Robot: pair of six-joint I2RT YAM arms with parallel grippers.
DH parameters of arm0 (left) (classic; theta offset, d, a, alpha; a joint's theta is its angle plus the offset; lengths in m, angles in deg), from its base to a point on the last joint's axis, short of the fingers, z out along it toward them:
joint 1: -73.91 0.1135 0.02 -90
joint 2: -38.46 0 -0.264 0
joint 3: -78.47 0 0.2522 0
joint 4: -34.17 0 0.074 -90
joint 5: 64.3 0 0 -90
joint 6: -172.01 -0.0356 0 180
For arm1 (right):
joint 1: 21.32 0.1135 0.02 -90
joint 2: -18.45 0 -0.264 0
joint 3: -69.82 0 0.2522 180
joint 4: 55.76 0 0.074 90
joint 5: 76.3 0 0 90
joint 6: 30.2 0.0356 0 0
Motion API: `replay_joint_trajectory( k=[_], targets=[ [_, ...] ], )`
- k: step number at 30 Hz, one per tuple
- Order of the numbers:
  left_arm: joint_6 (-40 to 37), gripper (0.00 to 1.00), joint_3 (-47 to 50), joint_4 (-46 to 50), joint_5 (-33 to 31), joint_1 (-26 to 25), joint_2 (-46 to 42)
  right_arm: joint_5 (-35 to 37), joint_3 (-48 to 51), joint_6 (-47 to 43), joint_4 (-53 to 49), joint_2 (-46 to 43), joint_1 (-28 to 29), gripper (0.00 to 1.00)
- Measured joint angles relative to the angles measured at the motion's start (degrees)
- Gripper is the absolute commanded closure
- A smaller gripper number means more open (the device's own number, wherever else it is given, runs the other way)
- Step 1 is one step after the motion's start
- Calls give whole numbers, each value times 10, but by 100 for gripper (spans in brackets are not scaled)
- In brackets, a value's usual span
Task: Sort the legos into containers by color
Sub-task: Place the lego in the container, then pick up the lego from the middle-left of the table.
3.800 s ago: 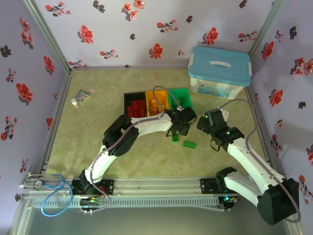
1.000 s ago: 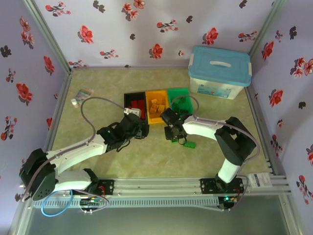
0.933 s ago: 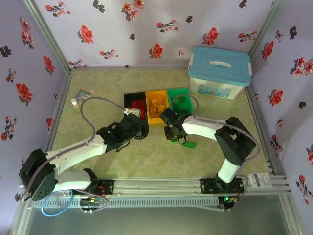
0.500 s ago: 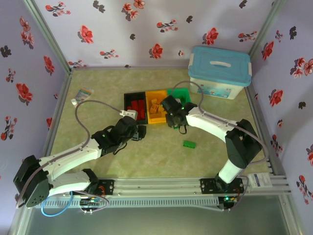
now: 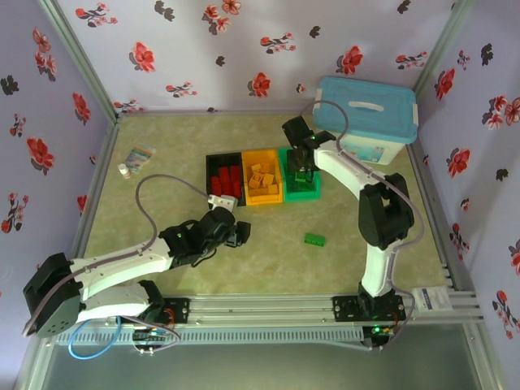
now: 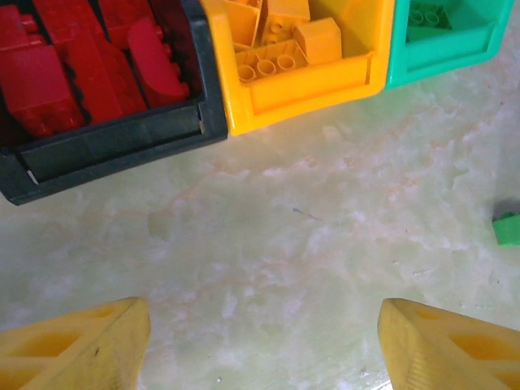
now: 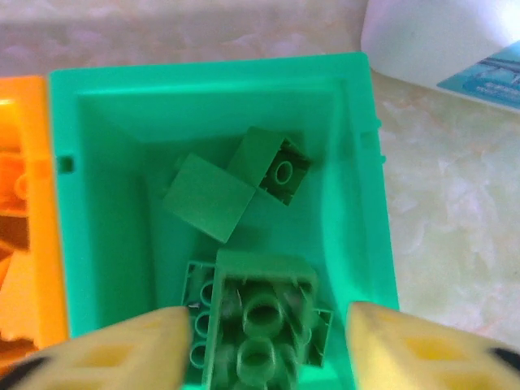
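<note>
Right wrist: right gripper [image 7: 266,357] jaws spread over green bin [image 7: 106,89], green bricks [image 7: 256,325] lying inside between them. Left gripper [image 6: 260,349] jaws spread over bare table [image 6: 268,244]; black bin [image 6: 122,150] and orange bin [image 6: 309,85] ahead, stray green brick [image 6: 508,229] off right.

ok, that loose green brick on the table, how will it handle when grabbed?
The green brick looks like rigid moulded plastic, so it probably won't flex. It lies flat and low, so it is unlikely to roll or tip. It is likely light; a push would probably slide it across the table.
</note>
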Motion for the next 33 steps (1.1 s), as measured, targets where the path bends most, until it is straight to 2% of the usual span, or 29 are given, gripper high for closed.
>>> replay_joint_trajectory(
  k=[2,6,12,17,22,28,33],
  targets=[
    [0,26,-1,0,-2,-7,9,0,-10,-3,-7,7,-2,15],
    [-8,25,-13,0,-3,-22,36,7,2,-3,-7,-14,5,13],
    [-38,25,-78,-3,10,-49,116,21,120,14,13,-148,15,9],
    [-66,24,-170,-5,37,-76,220,52,212,41,30,-276,11,4],
    [-95,22,-273,5,54,-113,320,70,284,66,42,-368,-5,1],
    [-115,21,-367,10,104,-125,418,77,347,89,43,-454,-31,1],
    [-149,21,-434,32,139,-125,483,77,375,97,42,-491,-44,1]
  ],
)
